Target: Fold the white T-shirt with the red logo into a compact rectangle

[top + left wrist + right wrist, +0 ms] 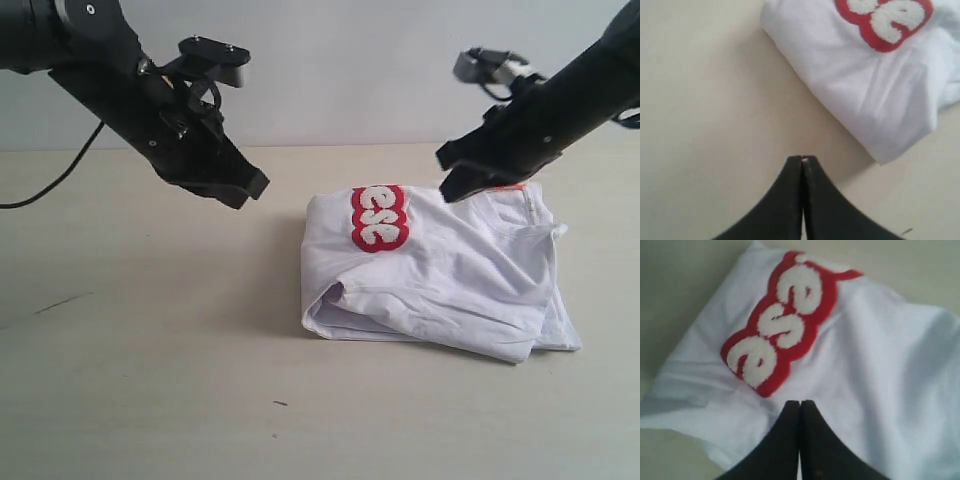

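Garment: the partly folded white cotton T-shirt [450,280] lies right of centre on the pale beige table [150,380], with the fuzzy red logo [379,217] uppermost.
Left gripper [252,188]: pincer closed and empty, hovering beside the shirt. The fold is not done yet.
Right gripper [455,185]: pincer closed on nothing, hovering over the far edge.

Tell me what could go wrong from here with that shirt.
1. The shirt gapes along its front edge in loose layers, so the fold might slump open.
2. The right gripper, shut, hangs over the far edge of the shirt. If it moves low, it could snag and drag the cloth.
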Controlling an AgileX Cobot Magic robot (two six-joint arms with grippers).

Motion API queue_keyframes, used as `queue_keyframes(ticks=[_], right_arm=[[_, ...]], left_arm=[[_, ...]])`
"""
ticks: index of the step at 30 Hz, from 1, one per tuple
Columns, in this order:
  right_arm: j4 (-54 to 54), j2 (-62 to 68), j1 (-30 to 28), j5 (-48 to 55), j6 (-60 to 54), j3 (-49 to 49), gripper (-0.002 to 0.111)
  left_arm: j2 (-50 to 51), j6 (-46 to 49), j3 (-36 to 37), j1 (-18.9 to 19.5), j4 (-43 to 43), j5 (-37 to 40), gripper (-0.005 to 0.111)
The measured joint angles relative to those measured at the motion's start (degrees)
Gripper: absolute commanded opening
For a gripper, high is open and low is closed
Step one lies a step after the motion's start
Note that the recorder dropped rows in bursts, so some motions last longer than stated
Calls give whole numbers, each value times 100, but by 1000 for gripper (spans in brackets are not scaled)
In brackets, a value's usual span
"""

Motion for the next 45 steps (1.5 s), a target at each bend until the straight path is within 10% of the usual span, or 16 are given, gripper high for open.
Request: queue_keyframes(ticks=[14, 29, 45], right_arm=[[-1322, 991, 301, -1349, 1049, 0, 0], [-1390, 991, 301, -1249, 1127, 0, 0], [-3886, 615, 39, -1829, 3556, 0, 0]], left_arm=[[747, 4416, 533, -769, -4025, -1350, 0], [1480, 2570, 473, -871, -1524, -501, 0], [596, 2447, 450, -871, -1354, -523, 0]])
